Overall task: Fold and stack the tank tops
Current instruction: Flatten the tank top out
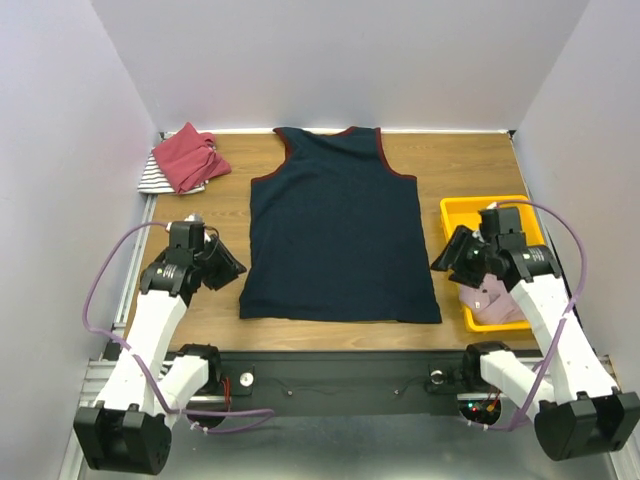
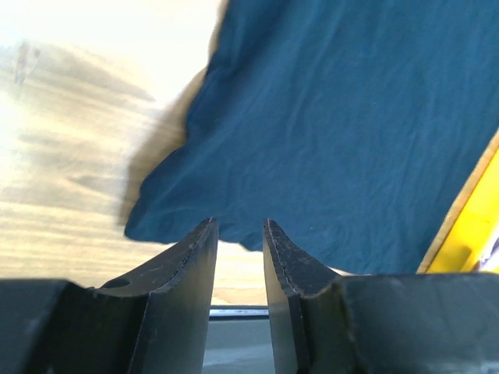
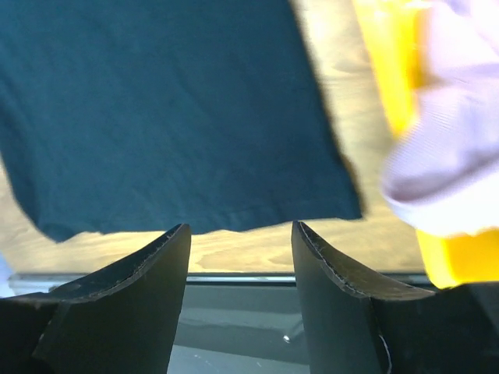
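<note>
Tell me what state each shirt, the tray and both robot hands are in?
Large navy tank top with maroon trim: spread flat, unfolded.
Black-white striped tank top: bunched, partly covered.
Red cloth tank top: crumpled on the striped one.
Yellow plastic tray: partly filled.
Pale pink tank top: bunched inside that tray.
Left hand: open, empty.
Right hand: open, empty.

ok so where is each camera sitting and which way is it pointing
Top external: above and behind the arms, looking down on the table; both arms, left gripper and right gripper show beside the navy tank top.
Left wrist: on the left arm, facing the top's near left corner, yellow tray beyond; own fingers show, parted.
Right wrist: on the right arm, facing the top's near right corner, tray and pale pink cloth alongside; own fingers show, parted.
Shared: all three see the navy top and tray.
</note>
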